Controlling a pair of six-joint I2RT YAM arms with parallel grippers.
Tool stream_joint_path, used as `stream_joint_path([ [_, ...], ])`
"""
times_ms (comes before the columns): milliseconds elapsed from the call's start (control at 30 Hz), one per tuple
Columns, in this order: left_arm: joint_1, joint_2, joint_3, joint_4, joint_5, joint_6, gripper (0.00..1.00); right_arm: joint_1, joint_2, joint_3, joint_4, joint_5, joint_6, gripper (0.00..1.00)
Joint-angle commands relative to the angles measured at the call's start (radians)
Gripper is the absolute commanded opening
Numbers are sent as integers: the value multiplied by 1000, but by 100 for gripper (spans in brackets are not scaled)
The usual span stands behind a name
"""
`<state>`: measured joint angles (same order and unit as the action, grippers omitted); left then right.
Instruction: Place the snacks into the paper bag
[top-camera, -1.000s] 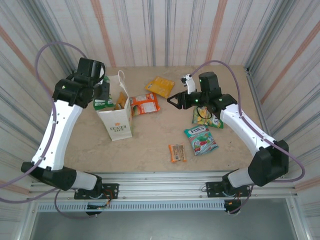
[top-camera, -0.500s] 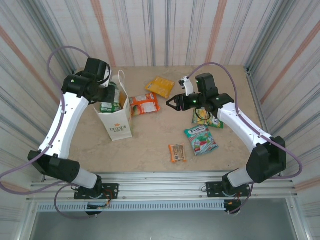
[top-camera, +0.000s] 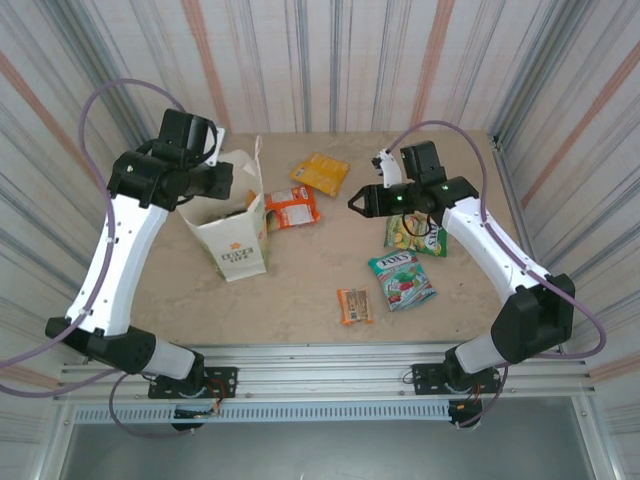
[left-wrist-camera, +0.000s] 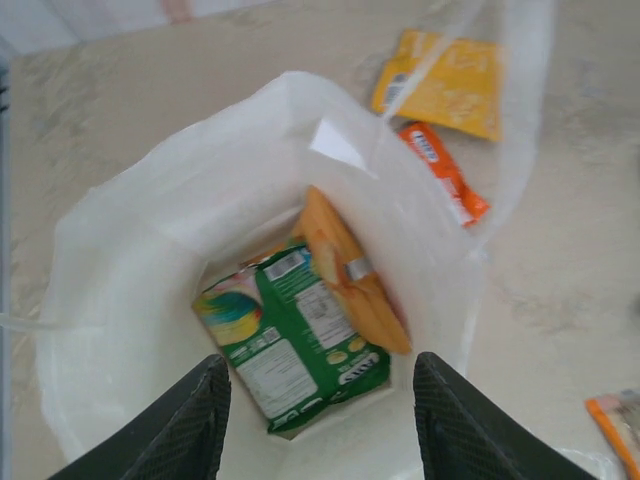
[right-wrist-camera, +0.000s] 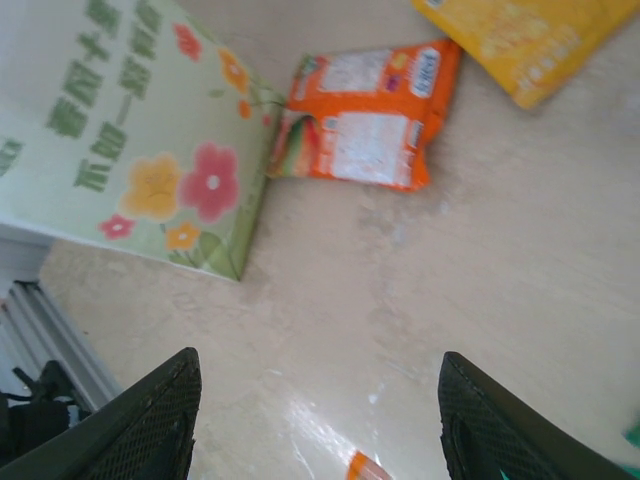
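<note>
both empty, jaws apart, right gripper (right-wrist-camera: 320, 362), left gripper (left-wrist-camera: 320, 362) over paper bag (left-wrist-camera: 140, 230)

Surface (top-camera: 300, 290): beige, faintly marbled, soft glare patch in right wrist view; enclosed on far, left and right sides by striped panels (top-camera: 330, 60), white-grey with orange-pink stripes; slotted aluminium rail (top-camera: 320, 365) along near edge; grey strip (top-camera: 320, 440) below rail; metal edging (top-camera: 505, 190) along right side.
</note>
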<state>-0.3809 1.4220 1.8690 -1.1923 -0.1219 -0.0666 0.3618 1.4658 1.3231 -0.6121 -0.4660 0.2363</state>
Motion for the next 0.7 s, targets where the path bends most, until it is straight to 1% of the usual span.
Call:
stream_joint_path([
  [0, -65, -54, -15, 72, 84, 69, 54, -54, -10, -1, -154, 65, 31, 64],
  [167, -142, -87, -127, 216, 246, 61, 54, -162, 14, -38, -310, 93, 45, 62],
  [233, -189, -88, -175, 277, 267, 57, 54, -205, 23, -68, -344, 108, 41, 58],
  [300, -251, -67, -214, 325, 267, 41, 54, -258, 38, -108, -369, 108, 61, 58],
  [400, -336, -9, -244, 386, 278, -14, 53, -322, 46, -179, -375, 74, 106, 57],
  [467, -400, 43, -258, 428, 289, -40, 52, -341, 24, -241, -365, 72, 144, 58],
  [533, -444, 99, -275, 476, 298, -60, 52, -347, -18, -305, -353, 92, 181, 59],
  [667, -478, 223, -290, 573, 371, -116, 52, -363, -122, -424, -345, 99, 258, 60],
])
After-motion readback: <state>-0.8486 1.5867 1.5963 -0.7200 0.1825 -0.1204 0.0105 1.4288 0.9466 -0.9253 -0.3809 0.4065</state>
